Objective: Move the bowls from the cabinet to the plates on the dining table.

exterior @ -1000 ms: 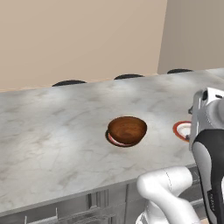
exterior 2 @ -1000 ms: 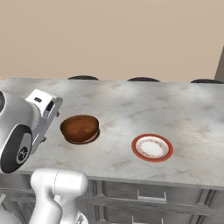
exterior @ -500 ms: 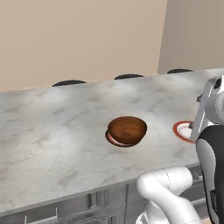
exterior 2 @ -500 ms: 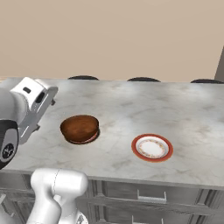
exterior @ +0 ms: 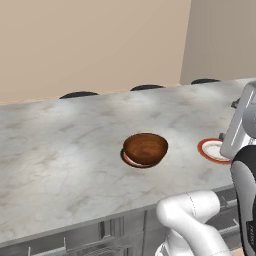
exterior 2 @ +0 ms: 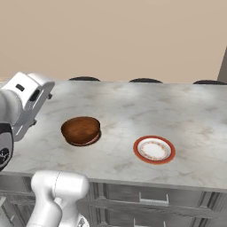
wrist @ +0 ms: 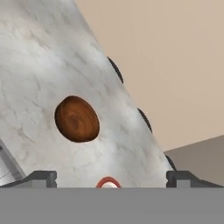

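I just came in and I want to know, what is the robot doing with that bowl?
The robot is setting bowls on plates. The brown bowl already sits on one plate on the marble dining table. The other plate has nothing on it yet. The gripper is open, holding nothing, up above the table.

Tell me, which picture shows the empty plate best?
The right base view: the whole empty plate lies unobstructed on the marble table. In the left base view the arm hides part of it; the hand view catches just a sliver.
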You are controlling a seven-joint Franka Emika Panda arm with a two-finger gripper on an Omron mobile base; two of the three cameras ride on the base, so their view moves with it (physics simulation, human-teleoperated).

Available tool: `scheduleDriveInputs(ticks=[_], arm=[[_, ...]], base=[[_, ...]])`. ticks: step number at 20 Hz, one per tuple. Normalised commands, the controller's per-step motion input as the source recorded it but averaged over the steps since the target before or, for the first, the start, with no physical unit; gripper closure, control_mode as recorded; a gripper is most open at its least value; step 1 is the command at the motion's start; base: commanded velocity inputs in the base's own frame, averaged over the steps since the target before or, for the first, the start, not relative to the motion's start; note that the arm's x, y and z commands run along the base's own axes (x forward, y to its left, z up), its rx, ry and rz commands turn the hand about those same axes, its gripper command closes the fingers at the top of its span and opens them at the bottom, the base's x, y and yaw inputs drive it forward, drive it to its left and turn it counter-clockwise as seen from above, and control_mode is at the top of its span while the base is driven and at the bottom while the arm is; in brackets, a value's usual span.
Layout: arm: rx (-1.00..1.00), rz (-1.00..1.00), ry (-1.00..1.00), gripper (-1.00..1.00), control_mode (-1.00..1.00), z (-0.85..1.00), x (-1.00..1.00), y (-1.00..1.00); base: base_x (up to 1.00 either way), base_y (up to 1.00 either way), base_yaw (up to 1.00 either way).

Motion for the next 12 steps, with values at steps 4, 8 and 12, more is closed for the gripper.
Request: scheduleDriveInputs(ticks=[4,8,12], arm=[[0.0,0.0,-0.13,-1.0,-1.0,0.03,-0.03,0.0],[0.0,-0.01,-0.08,-1.0,-1.0,0.0,0.0,0.0],[0.01,-0.01,-0.07,-1.0,-1.0,0.0,0.0,0.0]], base=[[0.0,0.0,0.0],[0.0,0.0,0.0],[0.0,0.0,0.0]])
